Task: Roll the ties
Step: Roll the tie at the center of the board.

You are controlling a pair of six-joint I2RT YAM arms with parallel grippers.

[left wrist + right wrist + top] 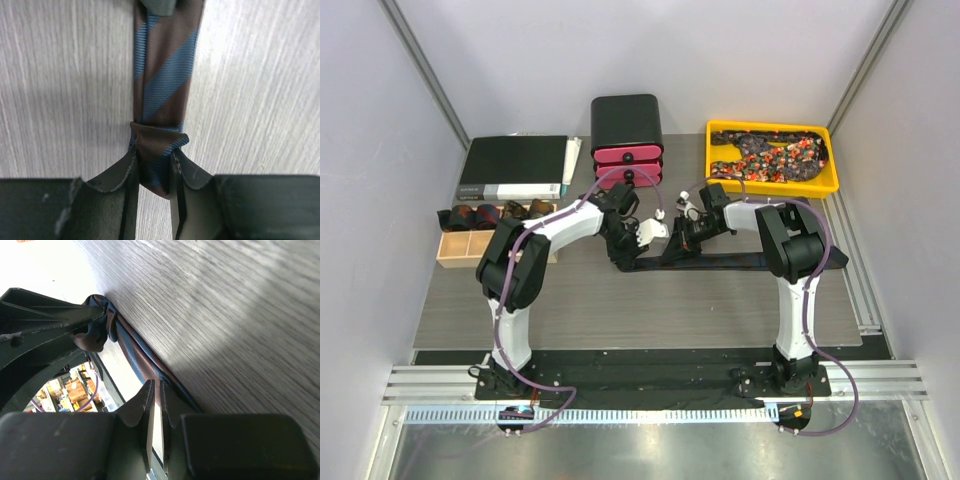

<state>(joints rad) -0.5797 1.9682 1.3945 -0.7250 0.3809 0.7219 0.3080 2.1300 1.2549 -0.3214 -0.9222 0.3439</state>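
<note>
Two claws meet at mid-table [620, 310] over one tie [770, 262], a dark strip lying flat along the wood, from between the arms out to the right edge.

The left claw [152, 170] is clenched on the tie's left end. In its wrist view both fingers [117, 175] press in on a small folded wad of brown cloth with blue diagonal stripes, and the rest of the tie runs straight away from them across the pale grain.

The right claw [156, 390] sits just beside it on the same tie. Its jaws are drawn to a thin slit, with the tips resting on the tie. From this wrist view the strip runs up and left to the bunched end in the other claw – the two claws are close together, with only a short stretch of cloth between them.

At the back right a yellow tray [772, 187] holds speckled ties [775, 155], loose and heaped, in red, orange and white on dark. At the left a wooden box [455, 250] with compartments holds dark coils [485, 213] – how many, I cannot tell. Behind it lies a black binder [515, 160], and a black and pink case [627, 125] stands at the back centre.
</note>
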